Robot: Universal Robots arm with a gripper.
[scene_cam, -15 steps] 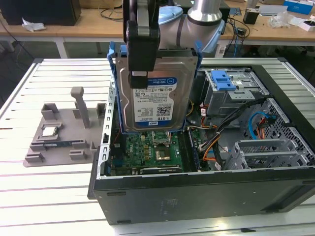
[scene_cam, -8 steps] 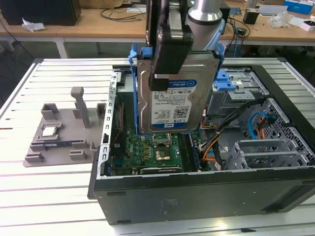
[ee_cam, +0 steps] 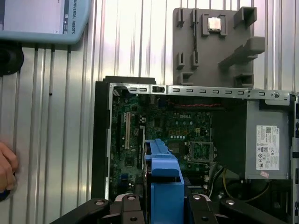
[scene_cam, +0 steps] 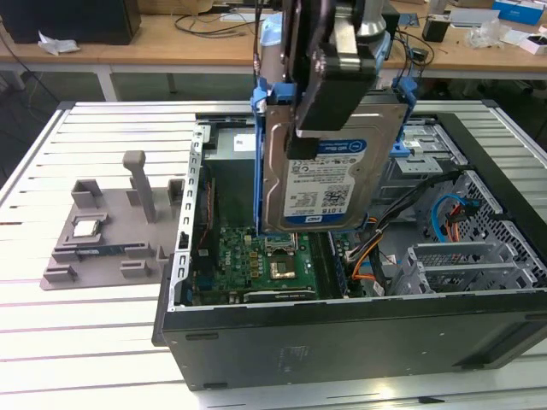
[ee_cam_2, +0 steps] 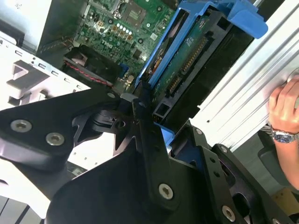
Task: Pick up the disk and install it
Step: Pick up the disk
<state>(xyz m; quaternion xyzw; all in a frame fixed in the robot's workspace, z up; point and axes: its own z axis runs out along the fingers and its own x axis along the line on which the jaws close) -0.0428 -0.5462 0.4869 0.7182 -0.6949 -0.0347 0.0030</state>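
my black gripper [scene_cam: 329, 98] is clamped on the flat silver hard drive in blue plastic rails [scene_cam: 318, 184]. i hold it upright in the air above the green motherboard [scene_cam: 256, 256] of the open black computer case [scene_cam: 342, 342]. the case lies on a ribbed aluminium table [scene_cam: 102, 333]. beside it, to the exterior view's left, sits a grey plastic fixture [scene_cam: 102, 248] carrying a small silver chip [scene_cam: 85, 227]. a wooden bench [scene_cam: 188, 38] stands behind. a person's hand [ee_cam_2: 285, 105] rests at the table's edge.

disk [scene_cam: 320, 181]: silver metal, blue plastic rails | table [scene_cam: 85, 342]: ribbed pale metal | holder [scene_cam: 102, 263]: grey matt plastic
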